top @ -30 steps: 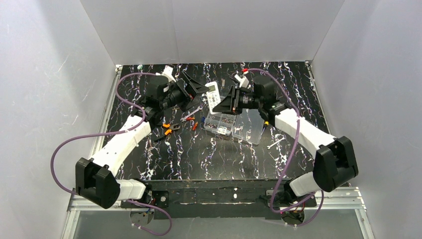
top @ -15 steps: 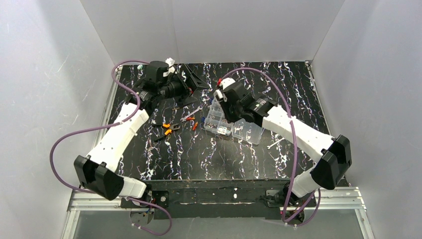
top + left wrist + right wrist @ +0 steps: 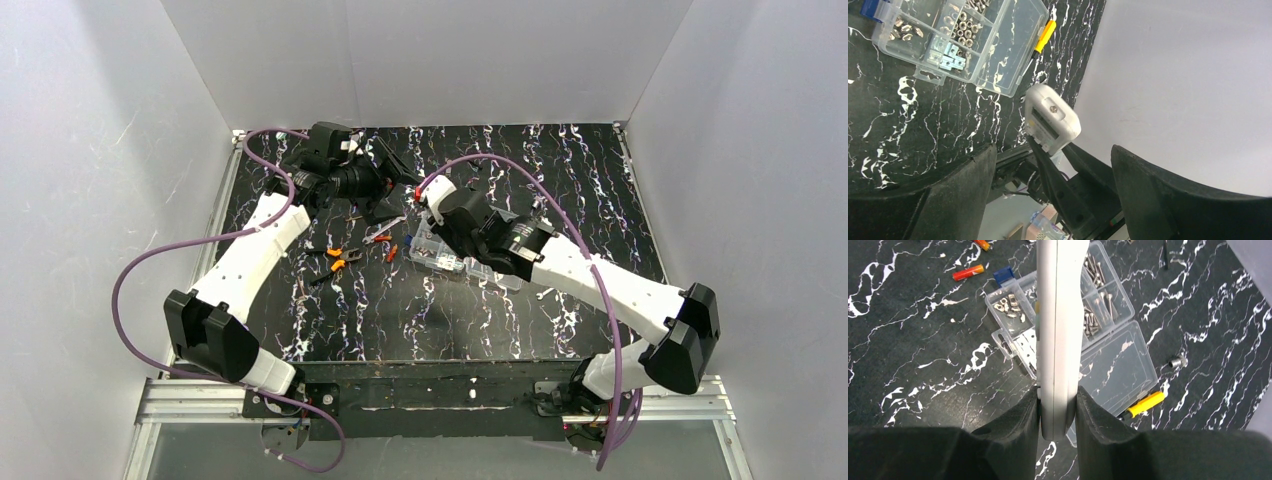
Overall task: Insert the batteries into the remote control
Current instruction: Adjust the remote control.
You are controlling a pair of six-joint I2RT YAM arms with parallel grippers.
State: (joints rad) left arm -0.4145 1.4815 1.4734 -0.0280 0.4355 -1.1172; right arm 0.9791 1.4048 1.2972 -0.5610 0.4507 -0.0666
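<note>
Clamped on the remote with the right gripper, pinching its near end across the thin sides, edge-on and lifted above the box. Facing it with the left gripper, spread wide and holding nothing, just beyond the box's far-left corner. Judged as presenting the remote to the other arm, with nothing loaded yet. Should roll the wrist until the brownish recess looks toward the left gripper; cannot tell the facing from here. Keep the pinch low on the body, leaving the recess uncovered. Hold steady over the box, clear of the yellow screwdriver just beside the box. Can make out two orange batteries near the box
</note>
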